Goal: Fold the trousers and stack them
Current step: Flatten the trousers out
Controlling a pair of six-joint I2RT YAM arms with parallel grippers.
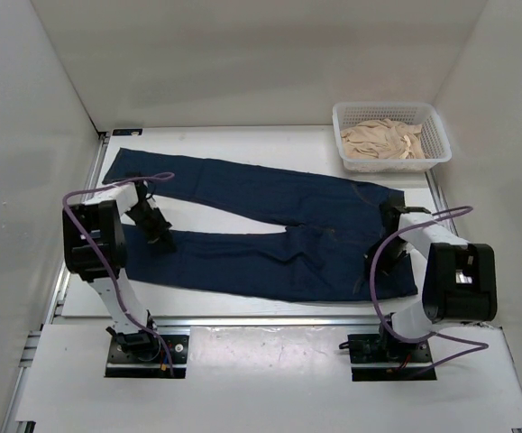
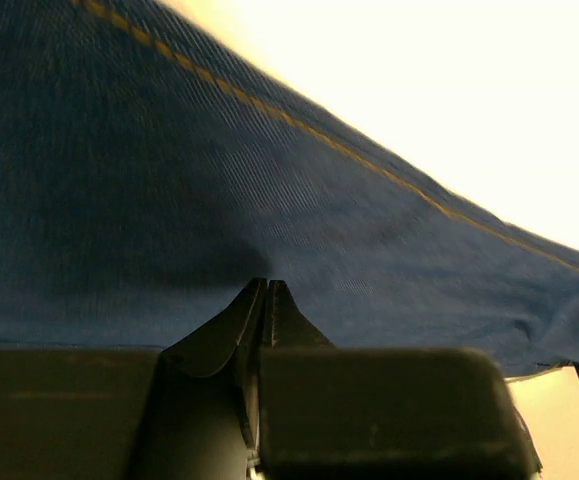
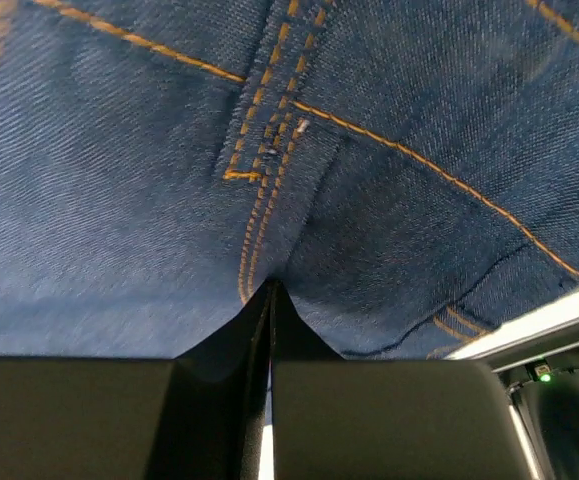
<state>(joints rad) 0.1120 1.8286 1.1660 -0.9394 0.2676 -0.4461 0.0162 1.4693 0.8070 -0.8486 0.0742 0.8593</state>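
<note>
The dark navy trousers (image 1: 270, 230) lie spread flat on the white table, legs splayed to the left and waist to the right. My left gripper (image 1: 160, 236) sits on the near leg. In the left wrist view its jaws (image 2: 268, 284) are closed with the denim (image 2: 169, 180) smooth at the tips. My right gripper (image 1: 389, 236) is at the waist end near the right edge. In the right wrist view its jaws (image 3: 271, 286) are closed on denim (image 3: 119, 200) just below an orange-stitched seam (image 3: 269, 160). The waistband patch is hidden.
A white mesh basket (image 1: 389, 105) holding beige cloth (image 1: 382, 140) stands at the back right. White walls close in the left, back and right sides. A metal rail (image 1: 270, 320) runs along the table's near edge; its right edge shows in the right wrist view (image 3: 539, 325).
</note>
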